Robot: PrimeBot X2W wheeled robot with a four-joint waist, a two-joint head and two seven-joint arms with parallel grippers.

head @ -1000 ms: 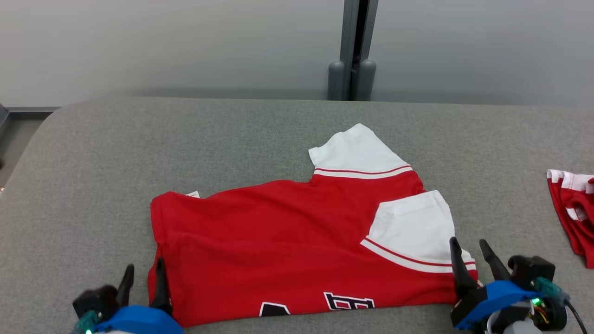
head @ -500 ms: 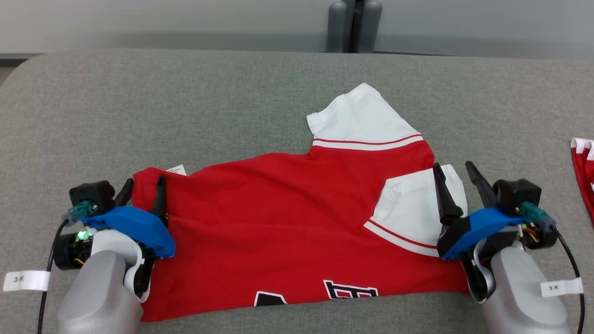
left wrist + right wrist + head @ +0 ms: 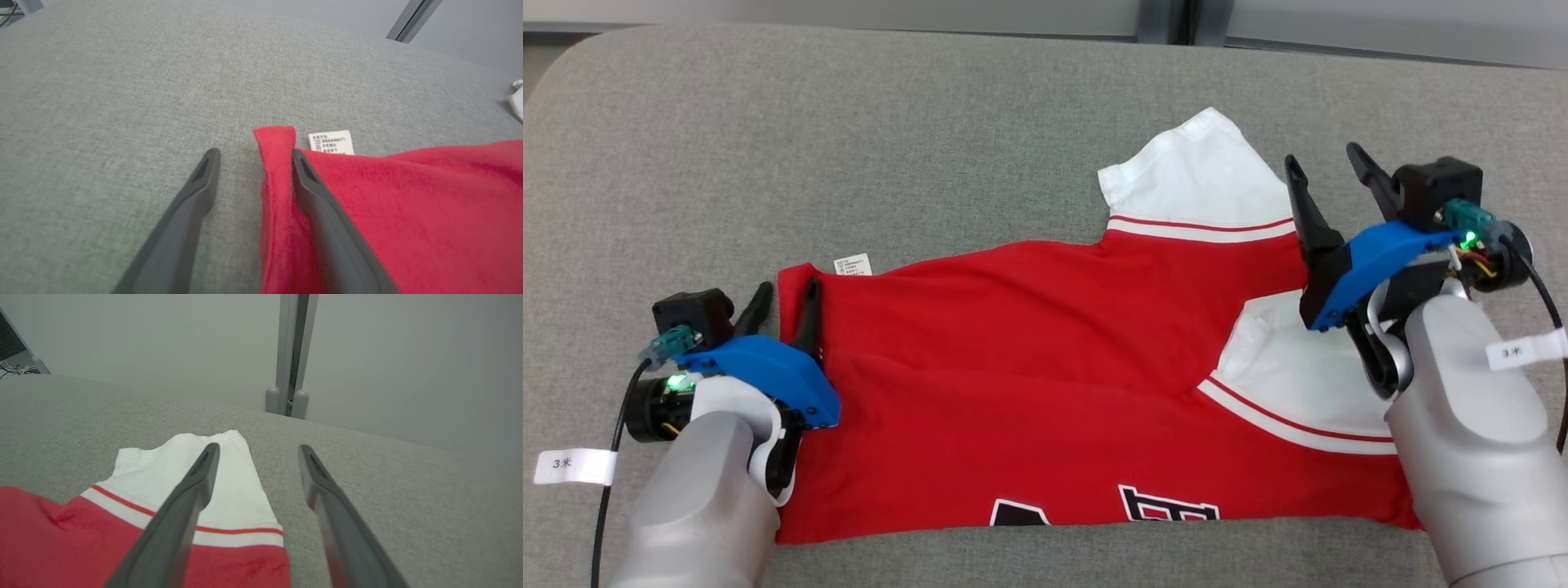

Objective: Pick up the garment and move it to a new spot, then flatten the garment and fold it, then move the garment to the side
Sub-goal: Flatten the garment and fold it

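The garment (image 3: 1029,343) is a red shirt with white sleeves, lying folded lengthwise on the grey table (image 3: 849,122). My left gripper (image 3: 787,286) is open at its far left corner. In the left wrist view its fingers straddle the red hem (image 3: 278,163), one finger on the shirt (image 3: 408,204) and one on the bare table, with the left gripper (image 3: 254,154) just short of a white label (image 3: 331,142). My right gripper (image 3: 1323,155) is open beside the far white sleeve (image 3: 1201,171). In the right wrist view the right gripper (image 3: 258,447) hangs over that sleeve's (image 3: 171,465) right edge.
The padded table's far edge (image 3: 1013,33) runs along the top, with rounded corners. A grey post (image 3: 288,355) stands behind it against a pale wall. Bare grey surface lies left of and beyond the shirt. Cables (image 3: 14,369) lie off the table's far left.
The head camera has tilted down. Both arms have reached forward along the shirt's sides: the left gripper to the far left corner, the right gripper up to the far sleeve.
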